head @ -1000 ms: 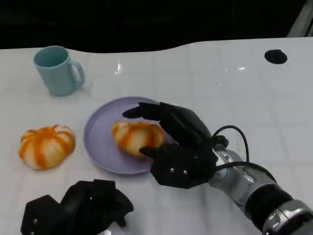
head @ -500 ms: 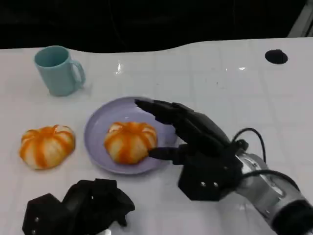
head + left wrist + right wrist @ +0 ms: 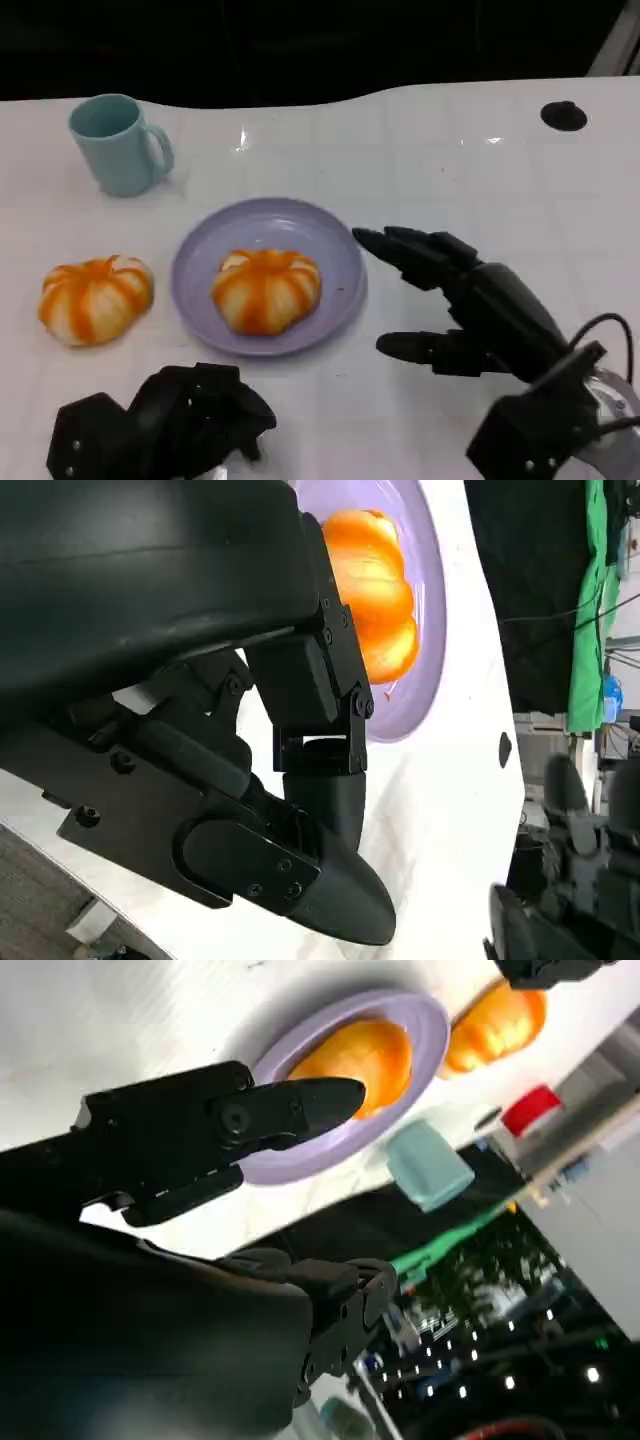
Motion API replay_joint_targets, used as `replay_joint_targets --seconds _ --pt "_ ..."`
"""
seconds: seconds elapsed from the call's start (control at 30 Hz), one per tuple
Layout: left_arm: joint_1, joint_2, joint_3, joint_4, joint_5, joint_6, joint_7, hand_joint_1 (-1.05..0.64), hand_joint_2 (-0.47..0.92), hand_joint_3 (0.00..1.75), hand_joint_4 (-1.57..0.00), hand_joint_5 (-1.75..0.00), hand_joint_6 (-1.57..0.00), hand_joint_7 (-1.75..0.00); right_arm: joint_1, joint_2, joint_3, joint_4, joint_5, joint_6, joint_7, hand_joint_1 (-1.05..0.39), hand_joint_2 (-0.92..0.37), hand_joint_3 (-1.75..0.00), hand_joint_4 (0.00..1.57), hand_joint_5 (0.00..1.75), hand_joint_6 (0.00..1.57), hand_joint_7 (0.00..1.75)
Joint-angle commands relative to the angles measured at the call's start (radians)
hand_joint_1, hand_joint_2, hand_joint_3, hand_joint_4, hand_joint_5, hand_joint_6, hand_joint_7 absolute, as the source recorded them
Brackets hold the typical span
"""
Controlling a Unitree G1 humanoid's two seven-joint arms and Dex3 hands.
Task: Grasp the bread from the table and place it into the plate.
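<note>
An orange-and-white striped bread [image 3: 266, 289] lies in the lilac plate [image 3: 335, 240] at the table's middle; it also appears in the left wrist view as the bread [image 3: 375, 585] on the plate [image 3: 432, 600], and in the right wrist view as the bread [image 3: 360, 1058] on the plate [image 3: 420, 1020]. A second striped bread [image 3: 95, 298] sits on the table left of the plate. My right hand [image 3: 470, 300] hovers to the right of the plate, fingers spread, holding nothing. My left hand [image 3: 160, 425] rests low at the front left with its fingers curled in.
A light blue mug [image 3: 118, 143] stands at the back left, seen too as the mug [image 3: 428, 1165]. A black round mark [image 3: 564, 115] lies at the back right of the white table [image 3: 450, 180]. The table's far edge meets a dark background.
My right hand has let go of the bread in the plate and drawn back to the right and toward me. The bread now lies free in the plate. The left hand stayed put.
</note>
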Motion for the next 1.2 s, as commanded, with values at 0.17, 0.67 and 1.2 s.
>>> replay_joint_targets --seconds 0.17,0.67,1.2 --pt "0.018 0.016 0.006 -0.006 -0.001 0.023 0.004 -1.05 0.82 0.01 -0.89 -1.52 -1.33 -0.73 0.081 -0.079 -0.068 0.003 -0.047 -0.103 -0.152 -0.36 -0.92 -0.12 0.55 0.94 0.75 0.28" --pt "0.019 0.014 0.006 -0.026 0.003 0.045 0.009 -1.05 0.82 0.01 -0.89 -1.51 -1.33 -0.73 0.243 -0.118 -0.129 -0.069 -0.008 -0.112 -0.135 -0.32 -0.46 -1.24 0.86 1.74 0.83 1.30" --pt "0.015 0.029 0.008 -0.019 0.009 0.036 0.003 -1.05 0.83 0.01 -0.88 -1.52 -1.34 -0.72 0.286 -0.070 -0.126 -0.026 0.005 -0.081 -0.147 -0.38 -0.43 -1.20 0.83 1.75 0.79 1.35"
